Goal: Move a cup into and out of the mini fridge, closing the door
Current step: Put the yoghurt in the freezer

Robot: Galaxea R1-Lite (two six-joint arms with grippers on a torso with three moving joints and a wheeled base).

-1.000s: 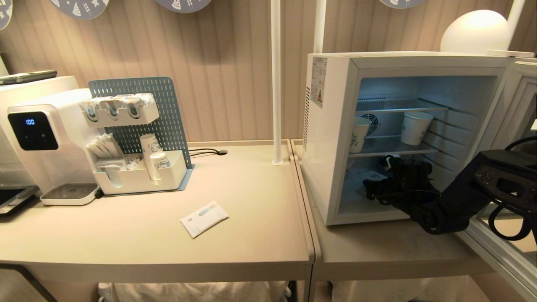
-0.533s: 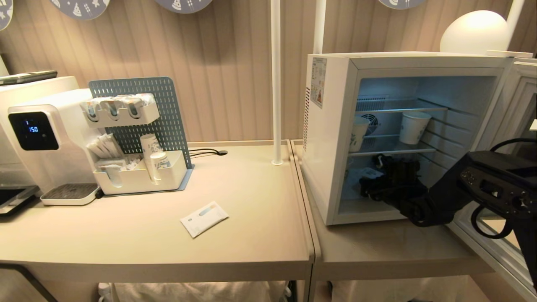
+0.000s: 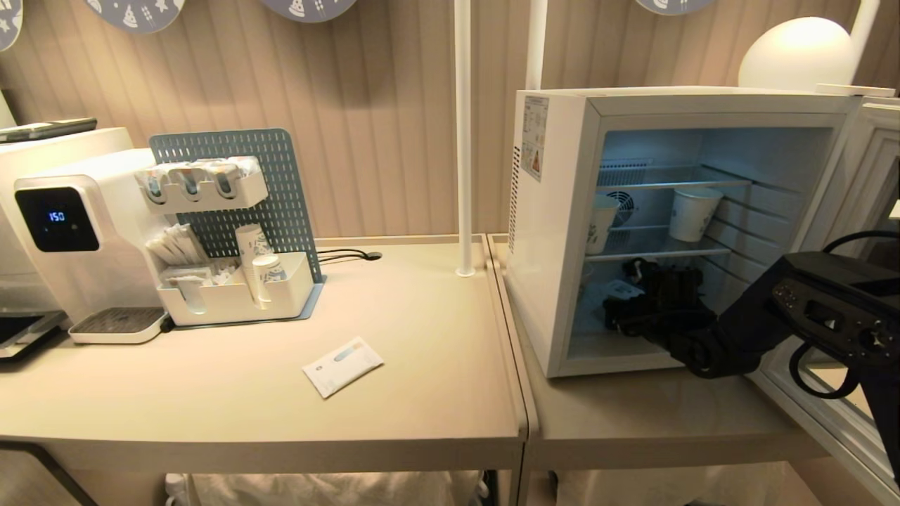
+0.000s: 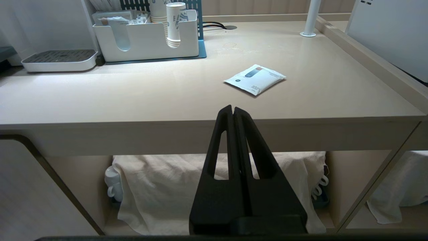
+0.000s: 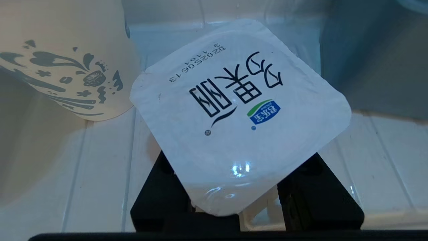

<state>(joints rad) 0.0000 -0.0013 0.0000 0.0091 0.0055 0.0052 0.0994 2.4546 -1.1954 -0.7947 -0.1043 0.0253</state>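
The mini fridge stands on the right-hand table with its door swung wide open to the right. My right gripper reaches into the lowest compartment, under the wire shelf. It is shut on the cup, a small white pot whose square printed foil lid hides the fingertips. A black finger shows on either side of the pot, just above the ribbed fridge floor. In the head view the cup is a pale patch at the gripper. My left gripper is parked shut, low before the table's front edge.
Two taller paper cups stand on the fridge's middle shelf; another paper cup is close beside the gripper. On the left table are a water dispenser, a pegboard organiser, a white sachet and a pole.
My right arm has pushed deeper into the fridge's lowest compartment, a little down and to the left, carrying the cup. The left arm has stayed still.
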